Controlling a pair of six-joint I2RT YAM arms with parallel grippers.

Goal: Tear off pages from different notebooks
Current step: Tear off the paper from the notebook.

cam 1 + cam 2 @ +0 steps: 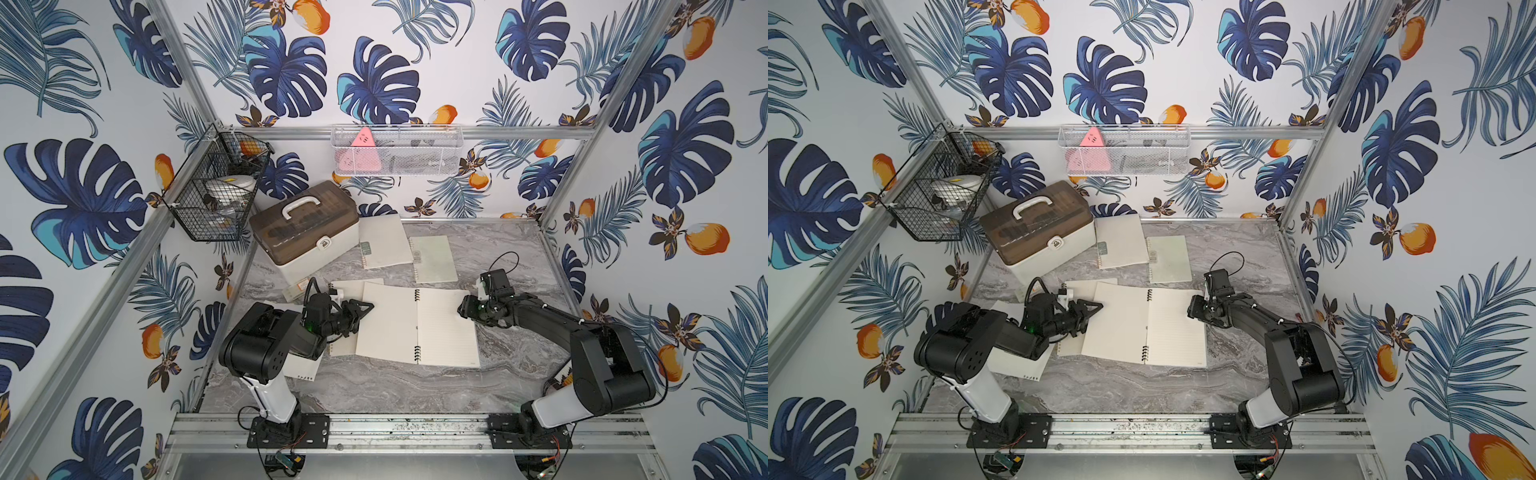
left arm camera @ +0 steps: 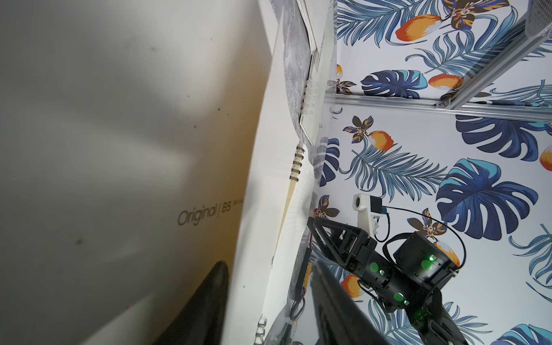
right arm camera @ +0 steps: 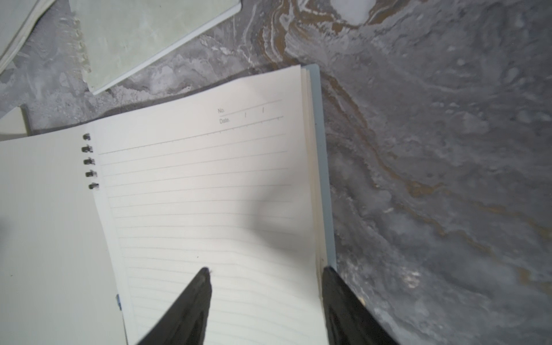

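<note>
Three notebooks show plainly: one open notebook [image 1: 415,324] mid-counter [image 1: 374,386], and two small closed notebooks [image 1: 384,243] just behind it. Right fingers [image 3: 197,301] are spread, straddling its outer page edge; left fingers [image 2: 206,301] are spread over its cover edge. Bare counter lies open in front; one box [image 1: 307,232] crowds the back left corner.

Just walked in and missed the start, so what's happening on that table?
Two robot arms are at the open notebook mid-table. The left gripper sits at its left cover's edge, jaws apart; the right gripper straddles the lined page's outer edge, open, not yet pinching. A spiral notebook lies under the left arm; two small notebooks lie closed behind.
</note>
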